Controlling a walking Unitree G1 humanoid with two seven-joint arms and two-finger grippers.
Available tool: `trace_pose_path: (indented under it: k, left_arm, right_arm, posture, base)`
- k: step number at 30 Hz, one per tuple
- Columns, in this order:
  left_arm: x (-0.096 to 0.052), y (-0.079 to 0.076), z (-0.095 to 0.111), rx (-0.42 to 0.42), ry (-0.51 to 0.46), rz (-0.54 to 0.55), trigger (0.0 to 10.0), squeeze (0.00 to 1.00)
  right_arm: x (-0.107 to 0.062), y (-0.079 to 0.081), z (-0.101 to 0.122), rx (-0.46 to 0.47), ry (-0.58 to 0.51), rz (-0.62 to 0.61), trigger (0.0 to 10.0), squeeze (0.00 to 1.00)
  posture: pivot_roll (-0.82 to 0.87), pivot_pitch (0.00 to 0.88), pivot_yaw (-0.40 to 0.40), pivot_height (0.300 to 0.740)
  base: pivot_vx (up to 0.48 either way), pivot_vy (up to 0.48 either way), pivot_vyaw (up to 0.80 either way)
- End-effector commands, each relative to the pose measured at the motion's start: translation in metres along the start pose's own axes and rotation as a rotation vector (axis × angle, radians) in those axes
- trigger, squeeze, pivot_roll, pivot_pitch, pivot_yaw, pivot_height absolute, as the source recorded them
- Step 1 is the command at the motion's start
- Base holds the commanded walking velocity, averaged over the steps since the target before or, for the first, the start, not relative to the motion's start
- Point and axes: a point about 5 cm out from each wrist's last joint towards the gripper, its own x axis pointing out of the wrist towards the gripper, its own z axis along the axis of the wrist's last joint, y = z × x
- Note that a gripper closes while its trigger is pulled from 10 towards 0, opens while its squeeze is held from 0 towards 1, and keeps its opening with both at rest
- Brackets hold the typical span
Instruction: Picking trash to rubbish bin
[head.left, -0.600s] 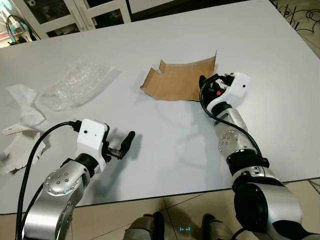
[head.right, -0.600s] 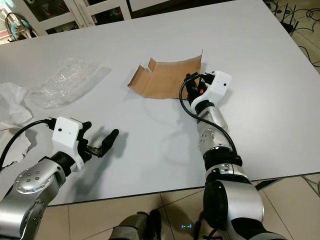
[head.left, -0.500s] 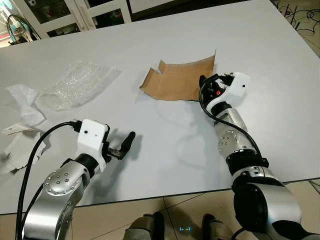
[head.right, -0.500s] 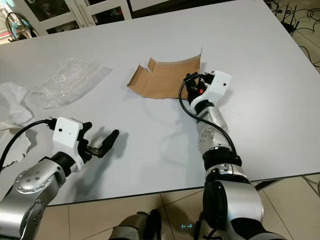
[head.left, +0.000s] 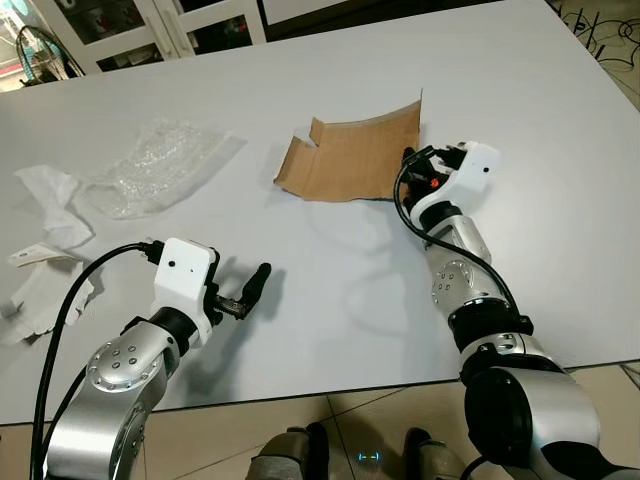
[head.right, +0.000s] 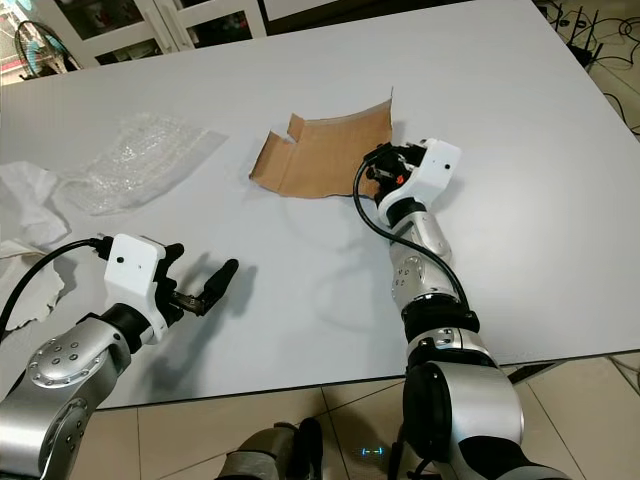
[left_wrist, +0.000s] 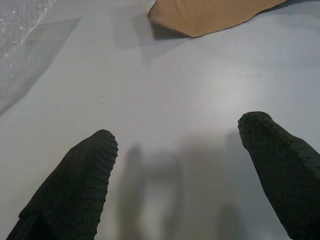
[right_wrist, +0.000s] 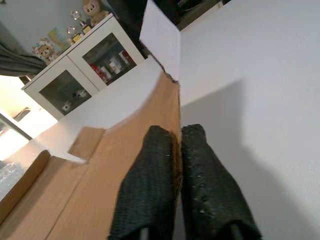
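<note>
A curved piece of brown cardboard (head.left: 350, 158) lies mid-table, its right edge standing up off the white table (head.left: 330, 80). My right gripper (head.left: 411, 167) is at that raised edge. In the right wrist view its two black fingers (right_wrist: 155, 175) are pressed together on the cardboard (right_wrist: 100, 200) edge. My left gripper (head.left: 256, 281) hovers low over the table near the front left, open, with nothing between its fingers (left_wrist: 75, 185). A crumpled clear plastic sheet (head.left: 150, 170) and torn white paper (head.left: 50, 200) lie at the left.
More white paper scraps (head.left: 40, 290) sit at the table's left edge. White glass-door cabinets (head.left: 120, 25) stand behind the table. The table's front edge (head.left: 330, 385) borders a tiled floor, and cables (head.left: 600, 20) lie at the far right.
The right gripper has shifted slightly up and left with the cardboard's right edge, which stands a little higher. The left arm has not moved.
</note>
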Motion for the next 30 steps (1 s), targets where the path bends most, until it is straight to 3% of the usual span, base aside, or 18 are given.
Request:
trace_pose_path:
  k: [1,5,10,14,19,30]
  left_arm:
    - [-0.004,0.0,-0.001,0.007,0.014,-0.004,10.0,0.0]
    - [-0.003,0.0,-0.001,0.007,0.013,-0.004,10.0,0.0]
    - [-0.001,0.0,-0.001,0.007,0.011,-0.002,10.0,0.0]
    - [0.002,0.0,-0.001,0.006,0.006,-0.001,10.0,0.0]
    - [0.007,-0.001,0.001,0.002,-0.013,0.002,10.0,0.0]
    - [0.026,-0.01,0.0,-0.027,-0.053,-0.006,10.0,0.0]
  right_arm:
    - [-0.013,-0.013,-0.027,0.019,0.103,-0.076,0.0,0.0]
    - [-0.012,-0.013,-0.021,0.003,0.071,-0.077,0.0,0.0]
    - [-0.006,-0.012,0.006,-0.127,-0.059,-0.086,0.0,0.0]
    - [-0.006,-0.011,0.015,-0.175,-0.102,-0.081,0.0,0.0]
    - [-0.009,-0.007,0.038,-0.325,-0.218,-0.075,0.0,0.0]
    - [-0.016,0.001,0.085,-0.426,-0.392,-0.09,0.0,0.0]
  posture:
    - [0.23,0.261,0.17,0.74]
    - [0.23,0.257,0.169,0.74]
    - [0.22,0.248,0.167,0.74]
    - [0.22,0.243,0.166,0.74]
    - [0.2,0.232,0.162,0.74]
    - [0.11,0.189,0.143,0.74]
  base:
    - [0.0,0.0,0.0]
    - [0.0,0.0,0.0]
    - [0.0,0.0,0.0]
    - [0.0,0.0,0.0]
    - [0.0,0.0,0.0]
    - [0.0,0.0,0.0]
